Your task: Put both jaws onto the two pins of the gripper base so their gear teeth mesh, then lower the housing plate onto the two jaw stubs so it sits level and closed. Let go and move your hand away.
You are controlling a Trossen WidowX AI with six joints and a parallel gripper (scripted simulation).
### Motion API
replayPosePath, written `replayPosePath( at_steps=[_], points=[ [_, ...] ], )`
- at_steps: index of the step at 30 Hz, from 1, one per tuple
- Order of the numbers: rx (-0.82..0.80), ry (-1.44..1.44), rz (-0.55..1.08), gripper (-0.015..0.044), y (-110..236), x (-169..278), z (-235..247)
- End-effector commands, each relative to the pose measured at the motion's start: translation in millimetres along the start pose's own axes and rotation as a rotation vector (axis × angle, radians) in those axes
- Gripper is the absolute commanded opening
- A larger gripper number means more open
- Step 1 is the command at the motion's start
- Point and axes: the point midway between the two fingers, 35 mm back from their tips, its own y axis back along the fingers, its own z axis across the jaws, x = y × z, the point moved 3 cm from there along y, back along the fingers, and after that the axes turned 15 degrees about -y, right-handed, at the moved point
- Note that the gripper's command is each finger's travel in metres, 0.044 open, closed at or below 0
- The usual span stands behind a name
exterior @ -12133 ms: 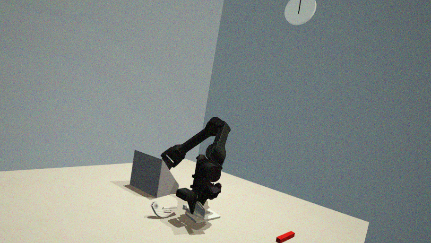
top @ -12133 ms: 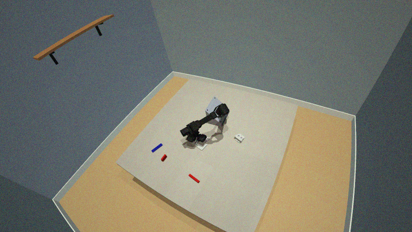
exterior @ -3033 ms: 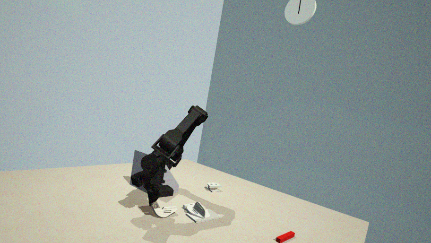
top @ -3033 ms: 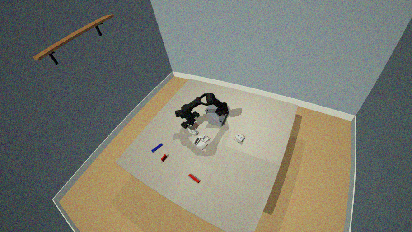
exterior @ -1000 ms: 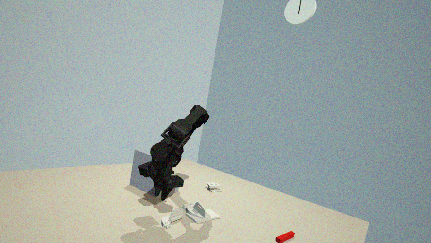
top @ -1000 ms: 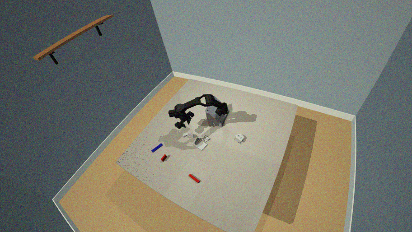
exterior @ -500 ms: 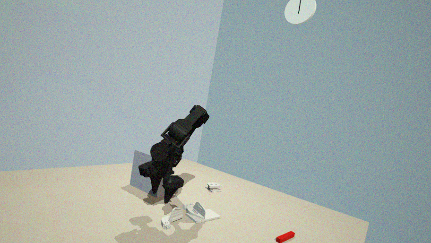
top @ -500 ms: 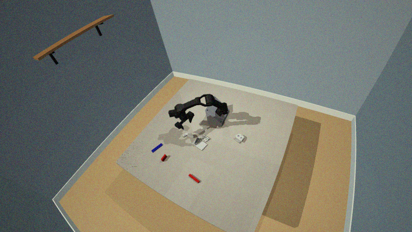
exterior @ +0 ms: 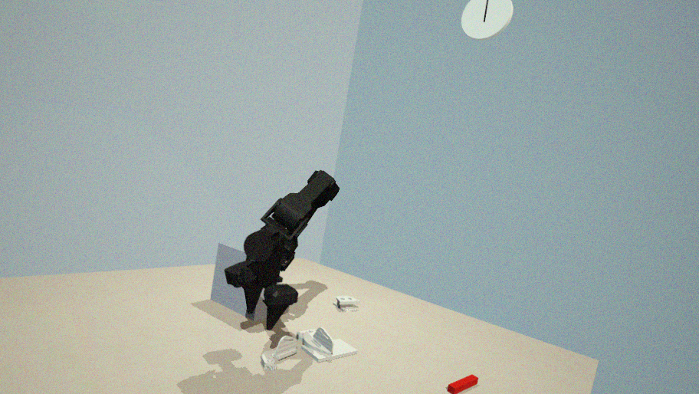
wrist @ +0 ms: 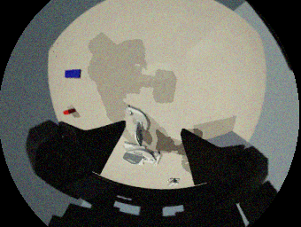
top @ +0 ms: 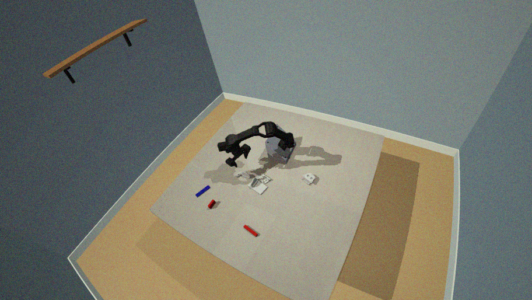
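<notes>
My gripper (top: 240, 161) (exterior: 260, 323) (wrist: 153, 128) is open and empty, with its fingers wide apart above the table. A loose white jaw (top: 244, 174) (exterior: 286, 348) (wrist: 141, 114) lies below the fingers, beside the gripper base and apart from it in the exterior view. The white gripper base (top: 259, 188) (exterior: 345, 349) lies flat on the table. The other jaw (exterior: 321, 341) stands up over one side of the base; whether it sits on its pin is too small to tell. The housing plate (top: 309, 178) (exterior: 346, 300) lies alone to the right, with holes showing on top.
A blue bar (top: 203, 191) (wrist: 73, 74) and a short red block (top: 211, 203) (wrist: 69, 112) lie on the left part of the table. A long red bar (top: 250, 230) (exterior: 462, 384) lies near the front. The arm's grey mounting plate (top: 275, 148) stands behind the base.
</notes>
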Motion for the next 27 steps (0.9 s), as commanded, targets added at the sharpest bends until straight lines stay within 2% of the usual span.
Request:
replayPosePath(
  at_steps=[1, 5, 22, 27],
  points=[
    [-0.002, -0.002, 0.000, 0.0440, -0.1, -0.3, 0.2],
    [-0.002, -0.002, 0.000, 0.0440, -0.1, -0.3, 0.2],
    [0.001, 0.008, -0.008, 0.0000, 6.5, 0.8, -0.1],
    [0.001, 0.008, -0.008, 0.0000, 6.5, 0.8, -0.1]
  ],
)
